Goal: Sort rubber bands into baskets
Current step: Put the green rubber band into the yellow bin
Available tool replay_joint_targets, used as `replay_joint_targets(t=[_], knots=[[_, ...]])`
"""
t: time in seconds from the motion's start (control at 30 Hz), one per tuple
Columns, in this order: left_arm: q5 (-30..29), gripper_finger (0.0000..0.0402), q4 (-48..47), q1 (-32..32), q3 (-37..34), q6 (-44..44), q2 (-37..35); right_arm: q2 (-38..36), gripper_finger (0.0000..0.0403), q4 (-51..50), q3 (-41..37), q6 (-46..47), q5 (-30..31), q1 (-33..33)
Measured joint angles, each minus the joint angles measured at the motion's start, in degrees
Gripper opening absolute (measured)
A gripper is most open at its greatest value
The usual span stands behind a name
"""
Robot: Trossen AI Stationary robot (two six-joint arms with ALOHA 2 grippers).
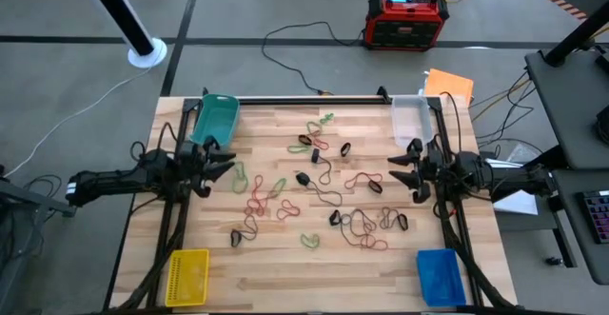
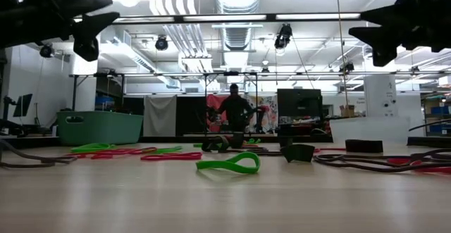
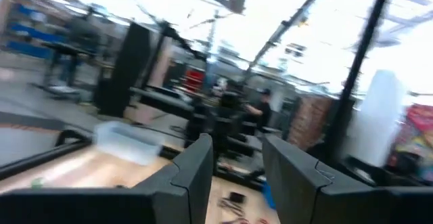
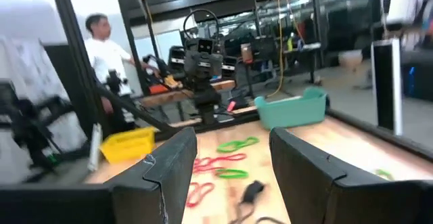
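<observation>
Nearest the low camera, a bright green rubber band (image 2: 228, 164) lies flat on the wooden table (image 1: 285, 277), a dark band (image 2: 299, 152) just behind it toward two o'clock. From above, the rest of the rubber bands (image 1: 314, 196) are strewn across the middle of the table in red, green and black, tangled in places and apart in others, none inside a basket.

Four baskets sit at the corners: the teal basket (image 1: 215, 117) at eleven o'clock, the clear basket (image 1: 411, 117) at one o'clock, the yellow basket (image 1: 187, 277) at seven and the blue basket (image 1: 441, 276) at five.

At nine o'clock the left gripper (image 1: 226, 166) hangs above the table edge, its fingers (image 3: 193, 176) parted with a clear gap and nothing between them. Opposite, at three o'clock, the right gripper (image 1: 398, 170) hovers likewise, fingers (image 4: 169, 163) partly open and empty; both point inward at the pile.

Beyond the table a red-and-black box (image 1: 407, 20) rests on the floor at one o'clock, and an orange sheet (image 1: 449, 84) lies beside the clear basket. A person (image 2: 235, 108), blurred and probably standing, shows in the room behind.
</observation>
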Motion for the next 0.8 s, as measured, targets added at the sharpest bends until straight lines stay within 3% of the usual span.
replay_joint_targets(t=[0.1, 0.3, 0.47, 0.63, 0.8], knots=[[-0.71, 0.0114, 0.04, 0.00, 0.00, 0.00, 0.00, -0.02, 0.0183, 1.53, 0.02, -1.36, 3.12, 0.00], [0.52, 0.0114, 1.74, -0.46, 0.00, -4.32, 1.40, 0.00, 0.0183, 3.11, 0.26, 0.47, 3.49, 0.00], [-0.99, 0.0114, 2.75, -2.11, 0.00, -5.90, 7.18, 0.57, 0.0183, 2.94, 3.16, -1.01, 4.27, 0.00], [-3.34, 0.0114, 1.70, -2.74, 0.21, -14.09, 15.10, 3.73, 0.0183, 2.05, 6.46, -3.52, 6.56, 0.00], [-3.22, 0.0113, -10.59, -5.85, 8.27, -22.75, 23.44, 7.94, 0.0183, -3.12, 11.96, -3.64, 9.15, -0.02]])
